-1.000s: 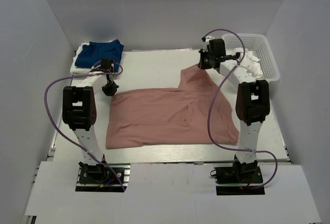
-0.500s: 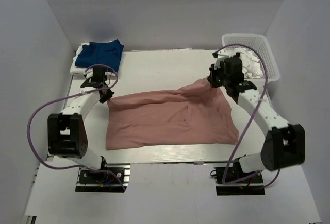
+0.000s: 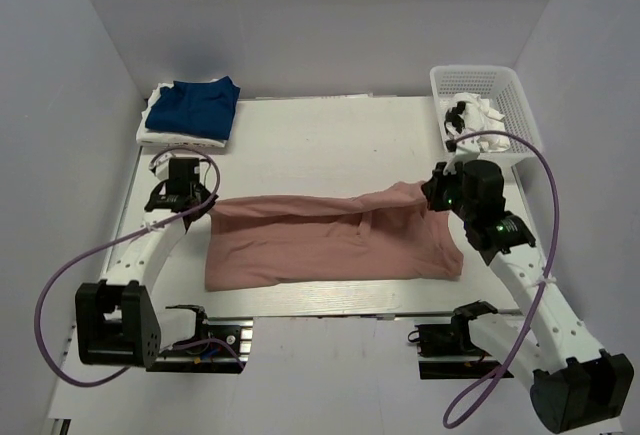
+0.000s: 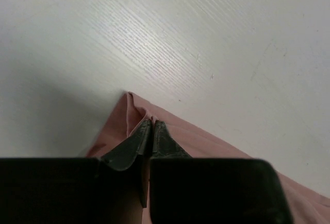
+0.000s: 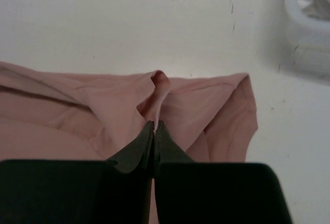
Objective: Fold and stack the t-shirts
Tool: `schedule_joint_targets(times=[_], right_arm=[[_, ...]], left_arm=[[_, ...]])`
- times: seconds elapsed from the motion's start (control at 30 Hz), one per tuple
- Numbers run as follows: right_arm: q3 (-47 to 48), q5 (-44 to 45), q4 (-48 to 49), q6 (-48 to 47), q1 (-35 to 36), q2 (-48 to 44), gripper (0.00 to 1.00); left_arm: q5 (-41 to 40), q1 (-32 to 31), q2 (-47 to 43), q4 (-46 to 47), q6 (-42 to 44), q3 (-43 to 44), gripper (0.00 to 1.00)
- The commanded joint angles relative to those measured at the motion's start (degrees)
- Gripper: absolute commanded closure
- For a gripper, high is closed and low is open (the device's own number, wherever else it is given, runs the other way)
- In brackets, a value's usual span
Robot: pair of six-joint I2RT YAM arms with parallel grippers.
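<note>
Left end effector point(image 4: 152, 125) and right end effector point(image 5: 155, 126) pinch the half-folded pink t-shirt point(image 3: 330, 245); navy t-shirt point(image 3: 195, 105) already stacked, far-left corner.

Seen from above, your left tool point(image 4: 151, 126) and right tool point(image 5: 154, 127) hide their tips under their own wrists. In each wrist view the tool's dark body blocks the near part of the pink t-shirt point(image 3: 330, 240). At far left, the navy t-shirt point(image 3: 195, 105) covers most of the white t-shirt point(image 3: 170, 138). The far-right basket point(image 3: 480, 80) holds white cloth point(image 3: 485, 115), perhaps shirts; it is too small to tell.
</note>
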Motion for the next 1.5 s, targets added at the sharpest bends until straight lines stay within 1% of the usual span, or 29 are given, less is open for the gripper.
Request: schedule_joint_targets(times=[0.0,0.1,0.2,0.23,0.27,0.3,0.33,0.37,0.4,0.43,0.47,0.5,0.53,0.57,0.6,0.63,0.7,0.73,0.77,0.83,0.87,1.03,1.13,1.17,1.2,1.23,1.3,1.33,1.47], right_arm=[[-3.43,-1.48,-5.1,3.01,0.1,-2.53,1.0],[-6.77,-0.69,-8.18,4.77,0.18,-5.07,1.0],[-9.85,-0.78,-10.29,8.81,0.1,-8.15,0.99],[-11.6,-1.04,-11.95,12.47,0.18,-10.07,0.93],[-12.31,-1.21,-12.92,14.08,0.01,-10.44,0.84],[-12.84,-1.3,-16.06,15.48,0.1,-11.75,0.74],[-14.32,-0.87,-17.22,20.37,0.18,-12.89,0.7],[-14.77,-0.78,-18.19,21.99,0.1,-13.95,0.63],[-15.21,-0.78,-19.33,24.0,-0.08,-14.48,0.51],[-15.48,0.88,-20.48,24.72,0.09,-15.53,0.5],[-15.31,0.63,-20.49,24.99,0.1,-16.58,0.5],[-14.61,1.67,-20.58,25.43,-0.08,-17.12,0.5],[-14.08,2.38,-20.23,25.52,-0.08,-17.47,0.4],[-13.29,3.0,-19.79,24.56,0.01,-17.73,0.28],[-12.59,3.79,-17.0,24.12,-0.08,-17.56,0.13],[-12.32,3.44,-15.84,23.15,-0.08,-16.95,0.1],[-11.79,1.6,-12.85,20.6,0.01,-14.67,0.1],[-11.61,-1.88,-10.93,19.99,0.01,-12.31,0.1],[-11.53,-2.7,-9.17,19.11,0.1,-9.94,0.1],[-11.7,-6.2,-5.4,17.88,0.1,-6.41,0.1],[-11.88,-6.66,-4.59,17.7,0.27,-3.53,0.1],[-12.75,-9.3,1.3,15.76,0.71,1.07,0.1],[-13.37,-10.53,3.42,14.97,1.68,3.52,0.1],[-13.46,-10.62,3.59,14.97,1.68,3.88,0.1],[-13.72,-10.8,4.12,14.71,2.2,4.15,0.1],[-13.72,-10.8,4.12,14.62,2.38,5.37,0.1],[-13.99,-11.23,4.38,14.09,2.82,6.34,0.1],[-13.99,-11.32,4.38,14.09,2.91,7.22,0.1],[-13.9,-12.12,5.26,13.39,3.7,9.77,0.1]], left_arm=[[-1.93,0.04,-6.04,-0.2,-4.66,-3.1,1.0],[-2.46,0.04,-9.21,-2.04,-7.91,-6.96,1.0],[-2.46,0.04,-10.35,-3.79,-10.47,-10.48,1.0],[-2.46,0.04,-10.36,-3.8,-10.99,-11.62,0.97],[-2.46,0.04,-10.36,-5.72,-11.0,-11.63,0.9],[-2.46,0.04,-10.36,-6.78,-11.7,-12.24,0.82],[-2.46,0.04,-10.36,-8.01,-12.75,-12.25,0.7],[-2.46,0.04,-10.36,-10.72,-13.45,-12.86,0.61],[-2.46,0.04,-10.36,-12.14,-13.46,-12.86,0.55],[-3.33,0.04,-10.36,-13.72,-15.11,-12.86,0.49],[-4.47,0.04,-10.88,-15.04,-15.13,-12.08,0.42],[-5.09,0.04,-11.85,-17.14,-15.13,-11.55,0.32],[-5.62,0.04,-12.46,-18.12,-15.83,-10.33,0.09],[-5.62,0.04,-13.25,-18.13,-15.83,-9.79,0.01],[-5.62,0.04,-14.74,-18.13,-15.83,-9.26,0.01],[-5.62,0.04,-15.45,-17.61,-14.27,-8.65,0.01],[-2.29,0.04,-15.99,-15.15,-12.42,-8.64,0.01],[0.85,0.04,-16.68,-12.09,-10.23,-8.64,0.01],[2.45,0.04,-16.69,-10.76,-9.34,-8.12,0.01],[6.66,0.04,-15.2,-8.38,-7.93,-8.12,0.01],[7.73,0.04,-13.37,-8.37,-7.92,-7.59,0.01],[12.39,0.73,-7.56,-8.37,-8.44,-8.12,0.01],[11.87,0.74,-5.18,-8.37,-11.17,-8.73,0.01],[11.87,0.74,-4.57,-8.37,-11.17,-8.12,0.03],[11.87,0.74,-3.78,-8.37,-13.44,-7.6,0.03],[11.35,0.74,-3.77,-8.37,-14.42,-7.59,0.05],[10.47,0.74,-4.29,-8.37,-17.39,-7.59,0.05],[10.46,1.26,-4.3,-7.68,-18.2,-8.11,0.07],[9.06,1.88,-5.0,-7.15,-21.36,-8.64,0.08]])
